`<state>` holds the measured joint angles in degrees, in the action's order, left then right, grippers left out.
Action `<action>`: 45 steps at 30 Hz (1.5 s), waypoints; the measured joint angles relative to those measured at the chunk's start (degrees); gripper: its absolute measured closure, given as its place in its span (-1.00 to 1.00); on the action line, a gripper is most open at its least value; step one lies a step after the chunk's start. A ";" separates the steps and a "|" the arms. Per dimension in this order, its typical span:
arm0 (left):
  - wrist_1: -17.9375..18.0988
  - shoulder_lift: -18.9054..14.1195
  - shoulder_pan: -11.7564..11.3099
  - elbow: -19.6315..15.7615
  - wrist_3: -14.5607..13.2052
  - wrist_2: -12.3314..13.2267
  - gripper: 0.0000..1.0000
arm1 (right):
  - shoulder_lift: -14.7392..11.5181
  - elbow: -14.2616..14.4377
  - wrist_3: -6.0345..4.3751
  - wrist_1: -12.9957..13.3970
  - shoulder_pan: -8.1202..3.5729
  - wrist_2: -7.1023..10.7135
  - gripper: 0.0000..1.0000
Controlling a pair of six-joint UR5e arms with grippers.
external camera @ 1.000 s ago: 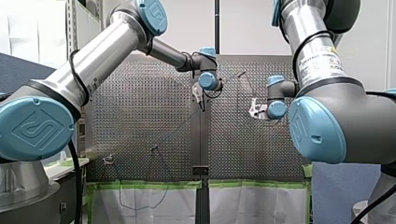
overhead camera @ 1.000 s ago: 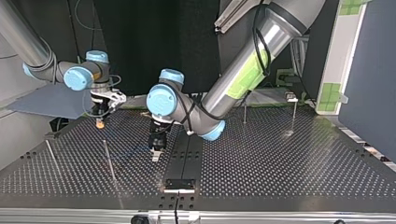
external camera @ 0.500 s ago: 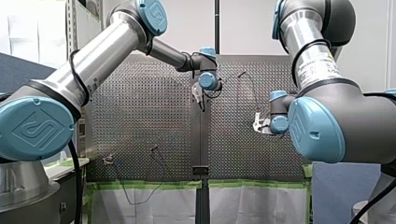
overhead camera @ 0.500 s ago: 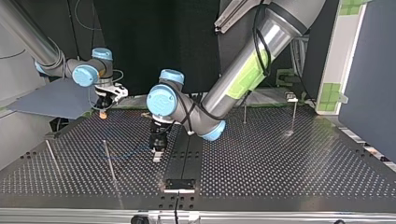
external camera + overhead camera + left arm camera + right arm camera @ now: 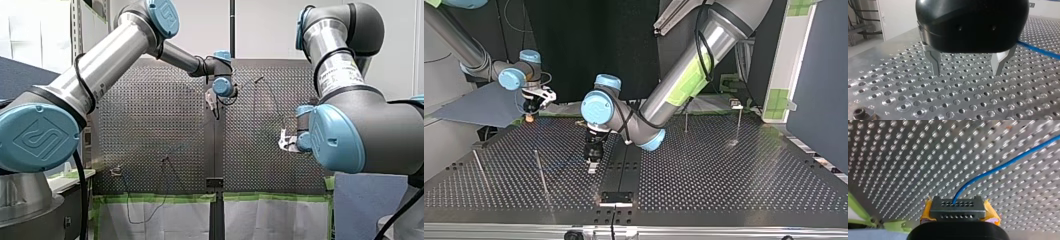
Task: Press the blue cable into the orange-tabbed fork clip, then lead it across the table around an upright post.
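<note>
At the right wrist view's centre, the blue cable [image 5: 1003, 166] shows as a thin, smooth, bright-blue strand, unkinked, curving gently over the perforated worktop [image 5: 898, 157]. My right pincer [image 5: 958, 206] is closed on it. Yellow pads flank a black drilled block, and the cable issues from the middle of the closed jaws and runs ahead toward the pincer's two o'clock. Whether the strand touches the worktop along that run cannot be determined.

Top view: my right pincer hangs near the worktop's far edge, at about ten o'clock from my left pincer [image 5: 592, 169]. My left pincer points down near the worktop's middle. An upright post [image 5: 540, 172] stands apart at its nine o'clock, with a faint blue line over the surface between them.

Left wrist view: the metal fingers [image 5: 935, 61] stand wide apart with nothing between them. Their tips are at the surface, but contact cannot be confirmed. The cable runs raised above the worktop at the pincer's two o'clock, coming out from behind the gripper body by the right finger's base.
</note>
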<state>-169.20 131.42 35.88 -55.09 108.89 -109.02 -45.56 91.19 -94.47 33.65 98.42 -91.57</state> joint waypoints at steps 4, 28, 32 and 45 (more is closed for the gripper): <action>0.00 0.00 0.00 0.00 0.00 0.00 -1.00 | 1.08 0.00 0.10 0.17 -0.83 -0.13 1.00; -0.70 0.00 -0.37 0.00 0.00 0.00 -1.00 | 9.58 0.00 -2.67 6.04 -3.31 -0.82 1.00; -0.70 0.00 -0.53 0.00 0.00 0.00 -1.00 | 10.22 -0.01 -3.22 7.37 -3.98 -1.14 1.00; -1.71 -0.01 -0.86 0.00 -0.54 -0.50 -1.00 | 15.07 -0.80 -3.59 11.82 -5.53 -1.48 1.00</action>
<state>-170.91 131.41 35.02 -55.09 108.35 -109.53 -30.49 90.40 -98.06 45.47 92.89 -93.06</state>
